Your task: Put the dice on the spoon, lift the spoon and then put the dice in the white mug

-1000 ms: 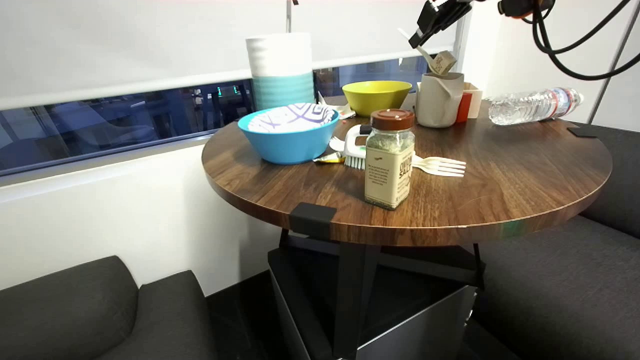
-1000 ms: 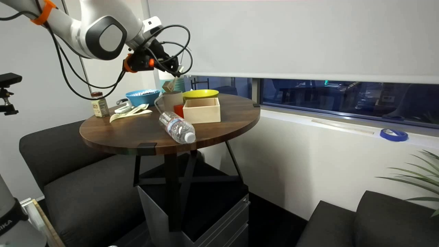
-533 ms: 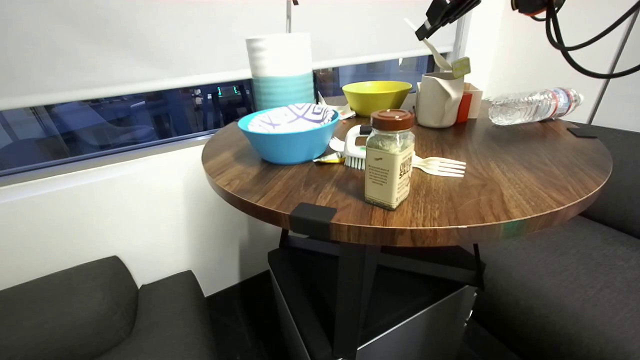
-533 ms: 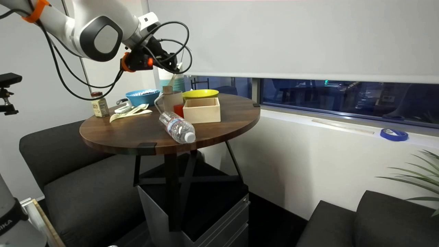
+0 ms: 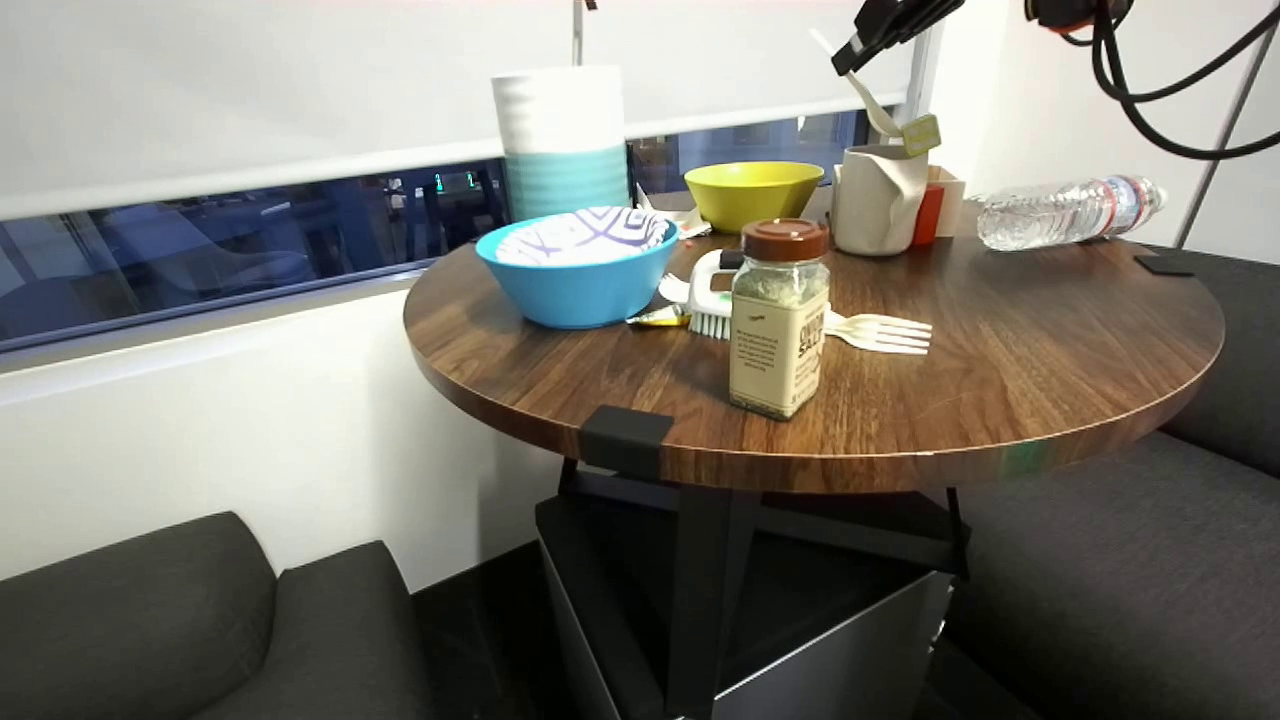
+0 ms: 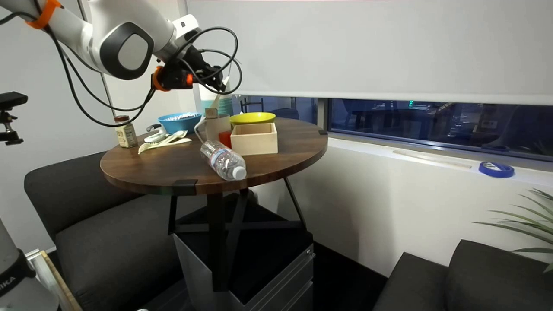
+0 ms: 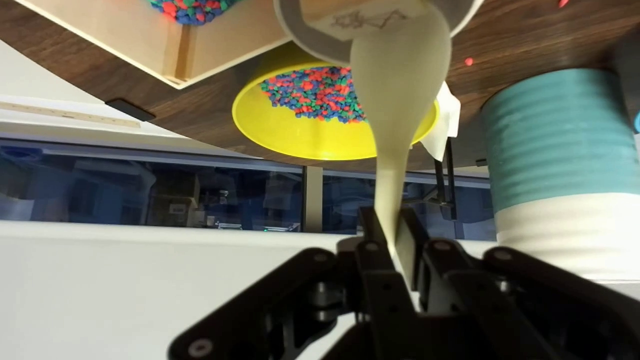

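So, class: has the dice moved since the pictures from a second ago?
Yes. In an exterior view, the dice has moved right and slightly down against the mug, to the right end of its rim.

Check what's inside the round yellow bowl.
The wrist view shows small red, blue and green pellets in the round yellow bowl. The long cream-coloured spoon covers part of the interior; anything beneath the pellets' top layer is hidden.

white mug (image 7: 321,45) partly outside wrist view
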You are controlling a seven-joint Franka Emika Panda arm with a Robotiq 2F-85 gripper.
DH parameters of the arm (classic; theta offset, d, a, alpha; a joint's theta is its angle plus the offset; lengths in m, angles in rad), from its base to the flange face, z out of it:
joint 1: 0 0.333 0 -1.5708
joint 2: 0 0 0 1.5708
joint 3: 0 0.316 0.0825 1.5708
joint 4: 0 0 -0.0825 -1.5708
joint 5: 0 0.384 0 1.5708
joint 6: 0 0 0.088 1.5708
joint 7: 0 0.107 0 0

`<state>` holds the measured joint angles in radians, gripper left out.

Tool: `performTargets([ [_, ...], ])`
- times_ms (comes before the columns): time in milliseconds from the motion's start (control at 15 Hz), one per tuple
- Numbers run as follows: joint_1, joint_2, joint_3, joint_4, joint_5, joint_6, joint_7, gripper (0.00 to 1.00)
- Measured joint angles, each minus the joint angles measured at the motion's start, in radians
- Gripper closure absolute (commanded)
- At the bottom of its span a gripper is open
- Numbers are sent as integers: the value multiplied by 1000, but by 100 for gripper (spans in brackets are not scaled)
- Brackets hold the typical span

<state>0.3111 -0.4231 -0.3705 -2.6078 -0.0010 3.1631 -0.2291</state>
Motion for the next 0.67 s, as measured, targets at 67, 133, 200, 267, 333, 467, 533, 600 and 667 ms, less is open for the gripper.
performTargets([
  [67,1,0,0,0,0,11,0,97],
  [133,1,0,0,0,0,24,0,97],
  [200,1,0,0,0,0,38,1,97],
  [267,0,0,0,0,0,54,1,97],
  [333,-1,0,0,0,0,67,2,97],
  [467,-6,0,0,0,0,93,3,97],
  [533,-8,0,1,0,0,102,4,97],
  [600,-13,0,5,0,0,102,10,97],
  [667,-29,0,20,0,0,95,21,97],
])
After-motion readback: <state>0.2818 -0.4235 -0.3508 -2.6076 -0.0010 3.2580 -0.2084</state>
